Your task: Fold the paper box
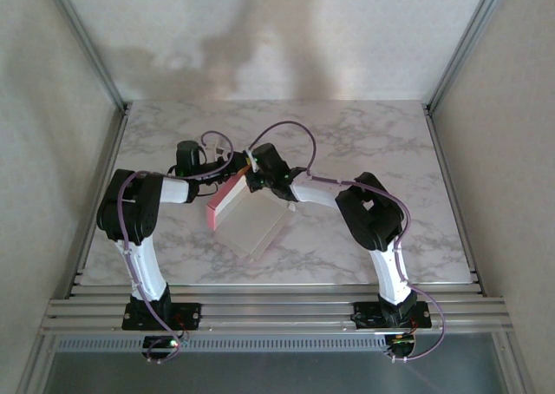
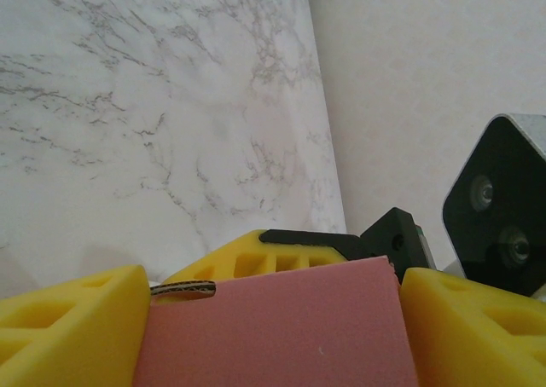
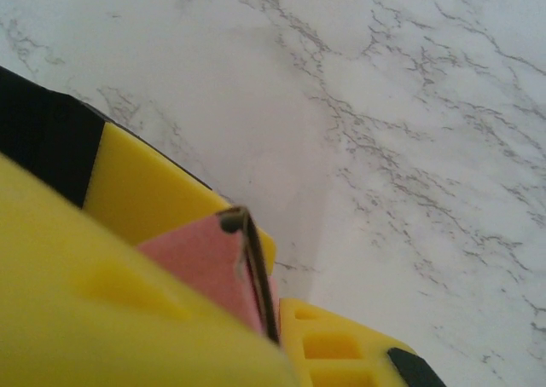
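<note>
Looking mostly white from overhead, the paper box (image 1: 251, 225) shows pink wrist-side.

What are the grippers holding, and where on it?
The paper box: right gripper pinches a pink flap's edge; left gripper straddles a pink panel across its width, grip uncertain.
</note>
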Robot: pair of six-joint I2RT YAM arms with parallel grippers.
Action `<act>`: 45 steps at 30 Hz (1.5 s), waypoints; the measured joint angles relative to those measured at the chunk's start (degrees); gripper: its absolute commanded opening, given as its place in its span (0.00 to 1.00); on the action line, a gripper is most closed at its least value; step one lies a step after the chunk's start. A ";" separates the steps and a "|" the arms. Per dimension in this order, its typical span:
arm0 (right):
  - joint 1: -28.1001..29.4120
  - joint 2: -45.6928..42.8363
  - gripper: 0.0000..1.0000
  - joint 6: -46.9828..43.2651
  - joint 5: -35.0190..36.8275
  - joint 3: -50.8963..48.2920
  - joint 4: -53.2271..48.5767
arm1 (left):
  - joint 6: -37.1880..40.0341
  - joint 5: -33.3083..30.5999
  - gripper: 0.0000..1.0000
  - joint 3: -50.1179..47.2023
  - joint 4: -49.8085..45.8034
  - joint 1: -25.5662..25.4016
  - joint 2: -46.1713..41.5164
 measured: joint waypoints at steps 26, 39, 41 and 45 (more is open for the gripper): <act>-2.03 -22.32 0.57 5.31 -9.99 -20.35 -5.11 | 14.47 -11.34 0.99 5.46 -27.52 0.63 -10.21; -1.49 -32.79 0.53 35.06 -11.43 -31.52 -9.16 | 23.67 -23.12 0.99 5.46 -42.36 -2.03 -23.74; -0.59 -33.66 0.52 39.76 -10.80 -33.31 -9.79 | 25.27 -25.33 0.99 5.46 -45.42 -2.86 -24.90; 1.11 -35.78 0.48 46.90 -9.14 -36.30 -9.84 | 27.80 -29.86 0.99 5.49 -51.32 -4.55 -25.20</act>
